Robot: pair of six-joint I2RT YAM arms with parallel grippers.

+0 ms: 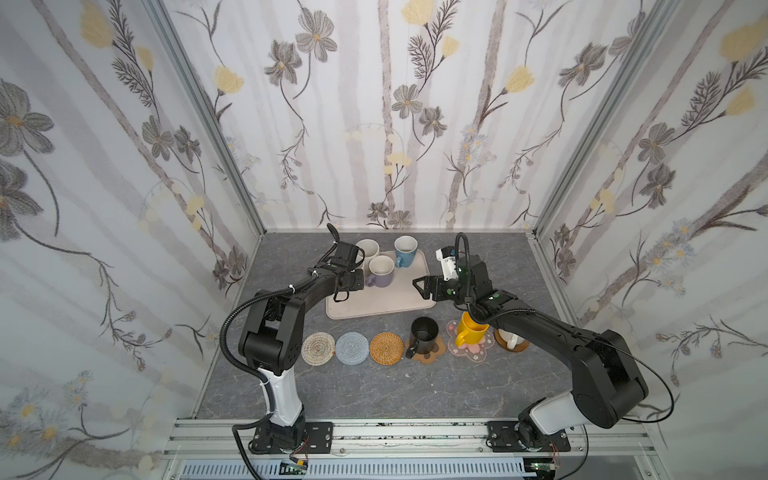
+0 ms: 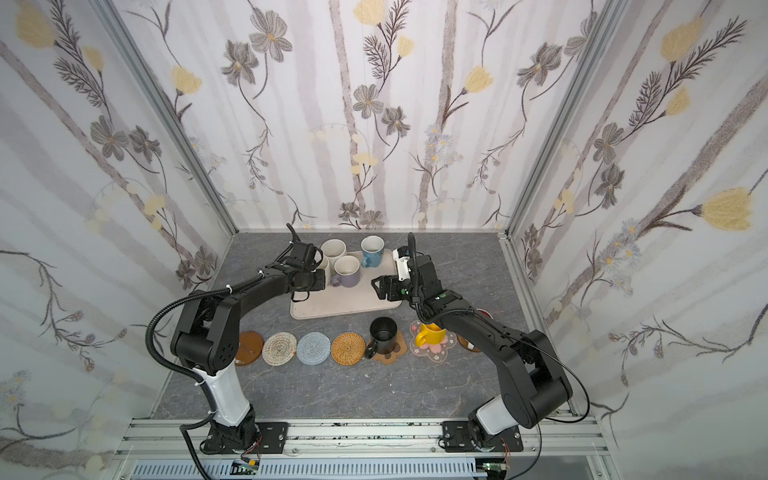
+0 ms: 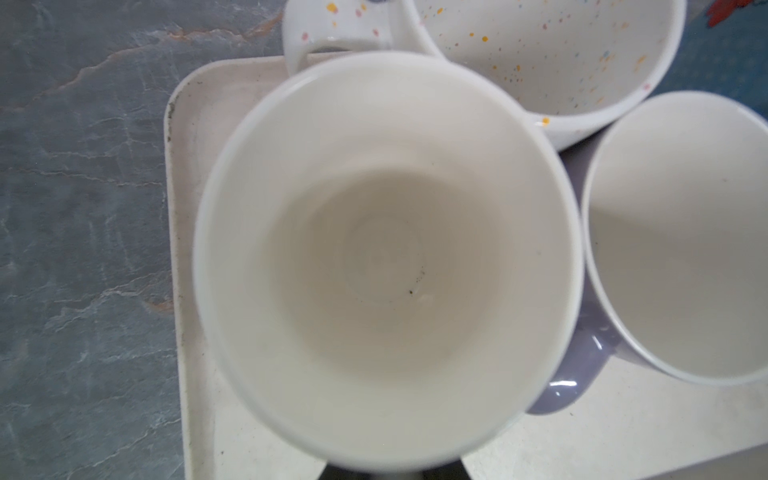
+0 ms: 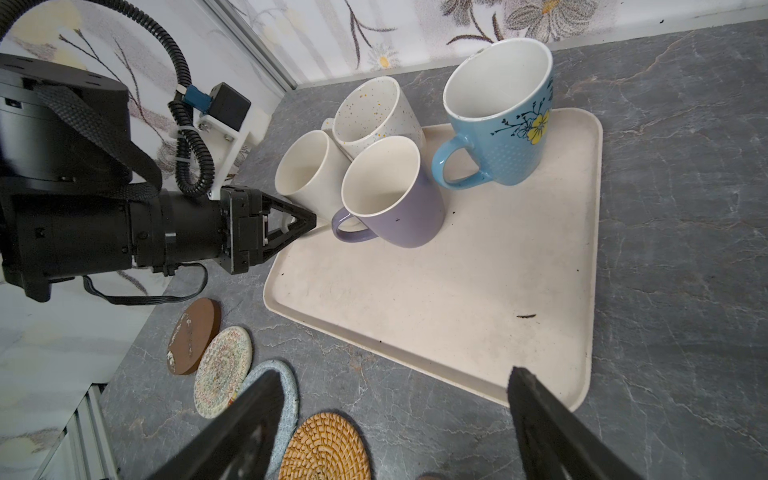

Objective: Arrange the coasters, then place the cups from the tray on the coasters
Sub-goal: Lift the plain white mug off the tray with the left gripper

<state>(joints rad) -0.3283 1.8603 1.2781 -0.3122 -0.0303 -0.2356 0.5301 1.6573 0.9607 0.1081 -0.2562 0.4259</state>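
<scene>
**Grey stone tabletop: left arm at the cream mug**

Grey veined tabletop (image 1: 374, 395) lies between flowered walls. In both top views we see the low-rimmed plastic tray (image 1: 374, 313) at the back, with four mugs in its rear part. In front, the black mug (image 1: 424, 332), yellow mug (image 1: 471, 332) and white mug (image 1: 509, 338) stand on mats. The wooden disc (image 2: 249, 347), beige woven mat (image 1: 318, 350), blue crochet mat (image 1: 352, 348) and rattan round (image 1: 386, 348) lie bare. The left gripper (image 1: 360, 277) reaches into the mug cluster. The right gripper (image 1: 422, 289) hovers near the tray's right edge.

From the left wrist we look straight down into the plain cream mug (image 3: 386, 257), which is upright, smooth and glazed. The speckled mug (image 3: 548, 62) and lavender mug (image 3: 681, 232) crowd right against it.

From the right wrist we see the left jaws drawn nearly together on a white piece. We take it for the cream mug's handle, which points out of the cluster toward that arm. The right jaws stand wide apart with nothing between them. The light blue mug (image 4: 498, 124) stands apart from the other three.

We judge that the mug must rise clear of its neighbours. It can then come forward and left to the bare mats, which lie nearer the left arm.
</scene>
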